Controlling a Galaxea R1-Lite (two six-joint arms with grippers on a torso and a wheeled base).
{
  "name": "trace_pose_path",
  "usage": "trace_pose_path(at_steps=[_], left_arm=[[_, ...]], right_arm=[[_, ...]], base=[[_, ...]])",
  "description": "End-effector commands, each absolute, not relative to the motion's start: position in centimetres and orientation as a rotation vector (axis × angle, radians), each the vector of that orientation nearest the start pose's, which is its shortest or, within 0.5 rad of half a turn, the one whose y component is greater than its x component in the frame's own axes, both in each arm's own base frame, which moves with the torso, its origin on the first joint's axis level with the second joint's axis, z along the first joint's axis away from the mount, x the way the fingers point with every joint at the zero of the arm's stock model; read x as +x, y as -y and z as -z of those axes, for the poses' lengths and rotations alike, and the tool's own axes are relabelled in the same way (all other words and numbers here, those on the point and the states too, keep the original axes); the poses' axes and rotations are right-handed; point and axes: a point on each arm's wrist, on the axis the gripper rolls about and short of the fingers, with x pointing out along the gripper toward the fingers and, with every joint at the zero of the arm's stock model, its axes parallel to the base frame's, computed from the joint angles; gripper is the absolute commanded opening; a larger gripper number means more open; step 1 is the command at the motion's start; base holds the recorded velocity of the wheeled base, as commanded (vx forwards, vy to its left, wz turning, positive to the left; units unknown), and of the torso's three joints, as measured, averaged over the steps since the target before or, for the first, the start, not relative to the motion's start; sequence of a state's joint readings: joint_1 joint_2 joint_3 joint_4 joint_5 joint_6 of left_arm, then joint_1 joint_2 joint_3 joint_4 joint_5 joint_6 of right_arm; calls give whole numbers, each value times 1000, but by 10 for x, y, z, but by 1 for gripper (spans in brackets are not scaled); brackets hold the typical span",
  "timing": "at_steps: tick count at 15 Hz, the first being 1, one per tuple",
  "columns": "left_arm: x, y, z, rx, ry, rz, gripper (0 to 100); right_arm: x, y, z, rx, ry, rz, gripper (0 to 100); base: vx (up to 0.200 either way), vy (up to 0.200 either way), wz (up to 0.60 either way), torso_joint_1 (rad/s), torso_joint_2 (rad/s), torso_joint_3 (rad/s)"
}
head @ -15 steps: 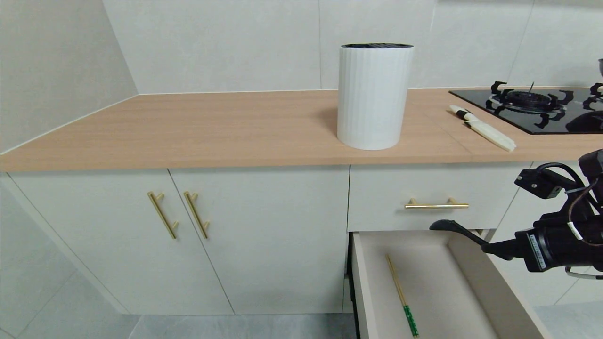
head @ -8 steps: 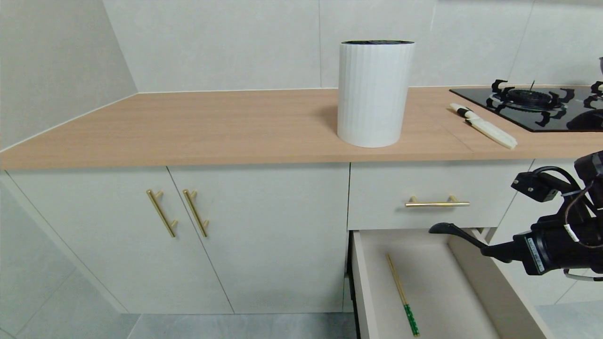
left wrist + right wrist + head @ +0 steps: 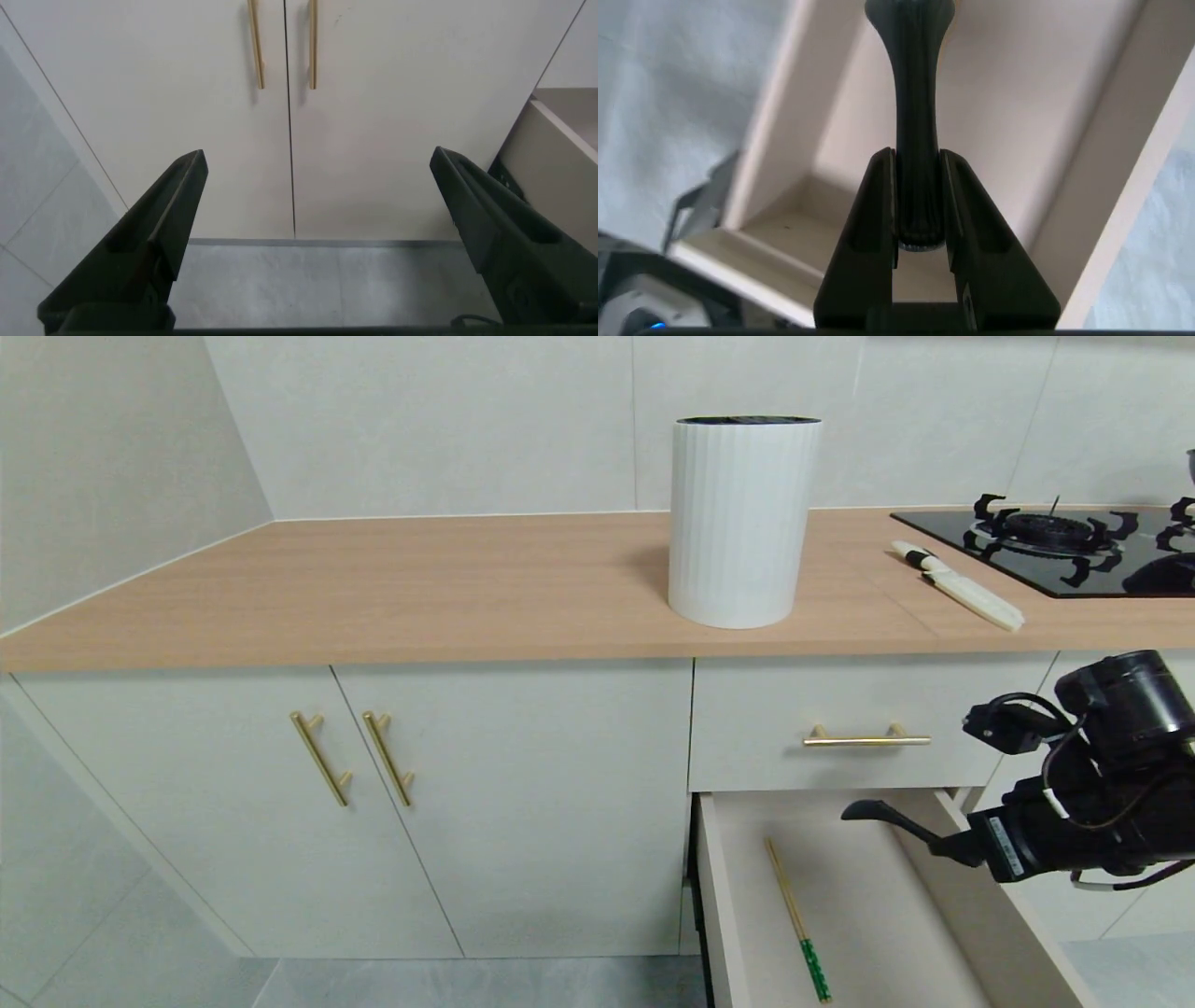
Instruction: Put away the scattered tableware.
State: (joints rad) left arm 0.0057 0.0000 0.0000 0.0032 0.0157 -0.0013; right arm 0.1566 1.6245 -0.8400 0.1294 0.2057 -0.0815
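The black utensil (image 3: pixel 878 816) hangs over the open drawer (image 3: pixel 962 924), near its right wall and lower than before. The right gripper (image 3: pixel 920 219) pinches its handle. Chopsticks (image 3: pixel 794 919) lie inside, close together. The left gripper (image 3: pixel 318 163) is spread wide.

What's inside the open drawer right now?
Green-tipped chopsticks lie on the drawer floor. The right gripper holds a black utensil over it. Its front end is in view.

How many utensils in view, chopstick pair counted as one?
3. Chopsticks lie in the open drawer; black utensil is held by the right tool over it; white knife lies on the counter by the stove. The white holder may hide more.
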Motion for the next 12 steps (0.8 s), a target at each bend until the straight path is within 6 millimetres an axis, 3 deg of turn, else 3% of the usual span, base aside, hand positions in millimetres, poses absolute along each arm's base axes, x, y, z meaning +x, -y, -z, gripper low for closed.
trace_pose_path(at_steps=[1,6,12], left_arm=[[-23,0,-75,-2,-3,-23,100],[-23,0,-75,-2,-3,-21,100],[-23,0,-75,-2,-3,-23,100]], right_arm=[[279,-49,-109,-78,-1028,-321,0],[307,-51,-54,-85,-1100,-253,0],[323,-53,-12,-77,-1142,-200,0]], base=[[0,0,0,0,0,0],[0,0,0,0,0,0],[0,0,0,0,0,0]])
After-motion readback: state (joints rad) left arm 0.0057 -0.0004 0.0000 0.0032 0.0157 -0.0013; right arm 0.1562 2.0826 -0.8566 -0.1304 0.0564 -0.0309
